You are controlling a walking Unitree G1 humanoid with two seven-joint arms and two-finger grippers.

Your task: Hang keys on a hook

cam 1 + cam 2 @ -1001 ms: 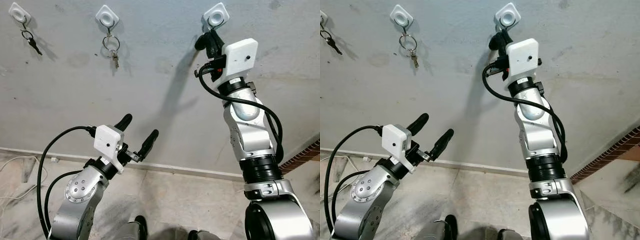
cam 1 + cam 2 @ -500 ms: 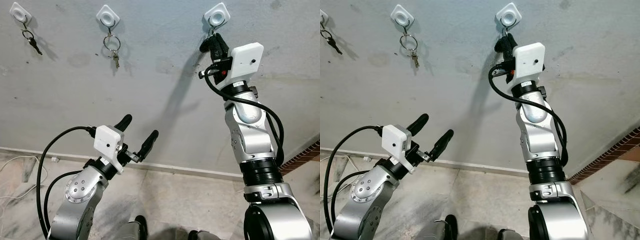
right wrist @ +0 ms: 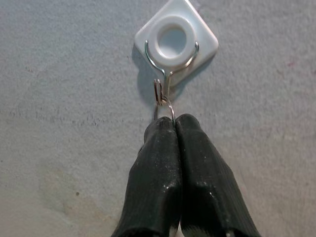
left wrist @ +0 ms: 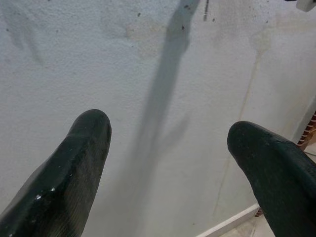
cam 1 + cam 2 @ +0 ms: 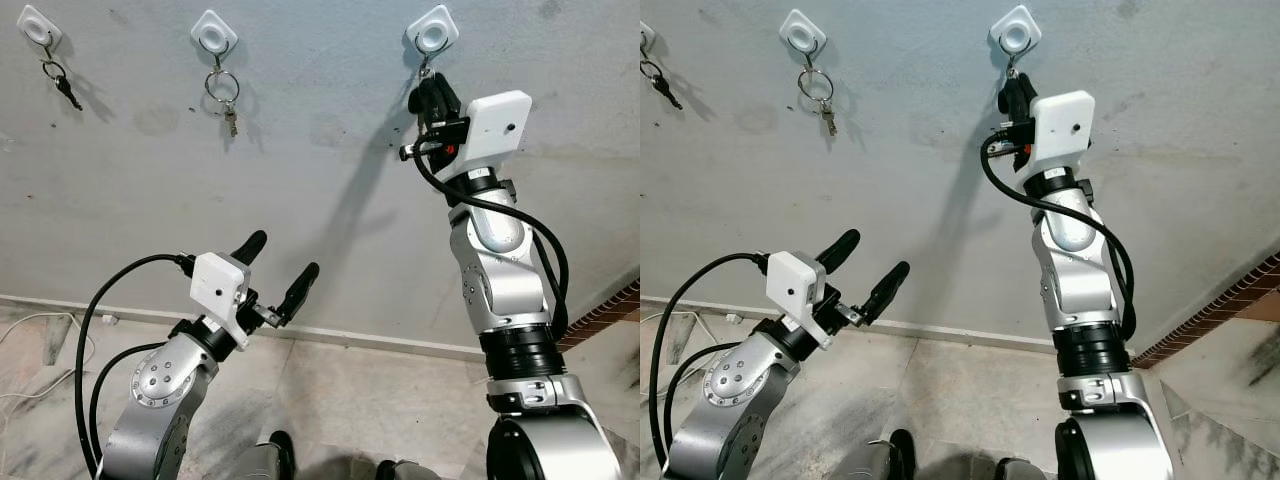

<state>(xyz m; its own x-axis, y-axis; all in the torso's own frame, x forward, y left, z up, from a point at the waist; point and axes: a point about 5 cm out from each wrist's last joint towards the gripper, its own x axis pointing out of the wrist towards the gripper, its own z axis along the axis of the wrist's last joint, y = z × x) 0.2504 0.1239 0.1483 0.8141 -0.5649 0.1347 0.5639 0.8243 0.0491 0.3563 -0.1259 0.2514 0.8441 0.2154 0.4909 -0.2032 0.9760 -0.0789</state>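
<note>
- On the white square wall hook (image 3: pixel 176 41), a thin silver key ring (image 3: pixel 164 104) is hung from the wire loop.
- Its lower part is pinched between the closed black fingers of the right gripper (image 3: pixel 175 124).
- Low beside the grey wall (image 5: pixel 300 170), the left gripper (image 5: pixel 277 266) is held with fingers spread apart.
- Two other white hooks (image 5: pixel 214 30) are seen carrying keys.

A stained grey plaster wall (image 5: pixel 300 130) meets a mottled stone floor (image 5: pixel 340 400) at a pale skirting (image 5: pixel 380 342).
</note>
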